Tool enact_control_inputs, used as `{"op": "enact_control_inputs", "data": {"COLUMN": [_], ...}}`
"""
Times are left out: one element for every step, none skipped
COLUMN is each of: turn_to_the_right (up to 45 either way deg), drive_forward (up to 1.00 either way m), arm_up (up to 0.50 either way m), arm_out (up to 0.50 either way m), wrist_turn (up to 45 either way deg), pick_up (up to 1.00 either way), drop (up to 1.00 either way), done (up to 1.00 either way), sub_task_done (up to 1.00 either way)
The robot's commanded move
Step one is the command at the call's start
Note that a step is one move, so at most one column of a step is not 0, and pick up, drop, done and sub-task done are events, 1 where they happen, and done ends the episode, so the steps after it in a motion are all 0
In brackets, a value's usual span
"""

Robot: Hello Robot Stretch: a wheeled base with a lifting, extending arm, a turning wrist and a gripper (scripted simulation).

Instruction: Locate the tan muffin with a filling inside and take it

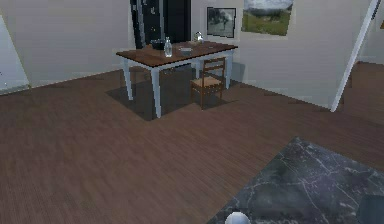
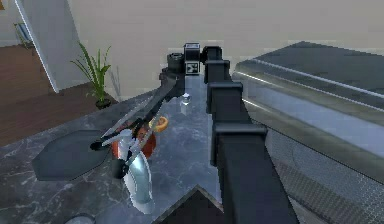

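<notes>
Reach-in step, seemingly: the hand (image 2: 112,148) is seen near a tan blob (image 2: 160,124) mid-frame on the worktop (image 2: 185,155), whether anything's held can't be told, and lining-up on it is needed next.

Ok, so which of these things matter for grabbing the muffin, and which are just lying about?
For the job: small tan thing, likely the muffin; claw.
Lying about: red round thing; pale bottle; potted plant; dining table; chair; wall picture.
</notes>
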Motion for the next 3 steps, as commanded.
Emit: {"op": "enact_control_inputs", "data": {"turn_to_the_right": [0.0, 0.0, 0.0], "drive_forward": [0.0, 0.0, 0.0], "arm_up": [0.0, 0.0, 0.0], "arm_out": [0.0, 0.0, 0.0], "wrist_turn": [45.0, 45.0, 12.0], "pick_up": [0.0, 0.0, 0.0], "drop": [0.0, 0.0, 0.0], "done": [0.0, 0.0, 0.0], "sub_task_done": [0.0, 0.0, 0.0]}}
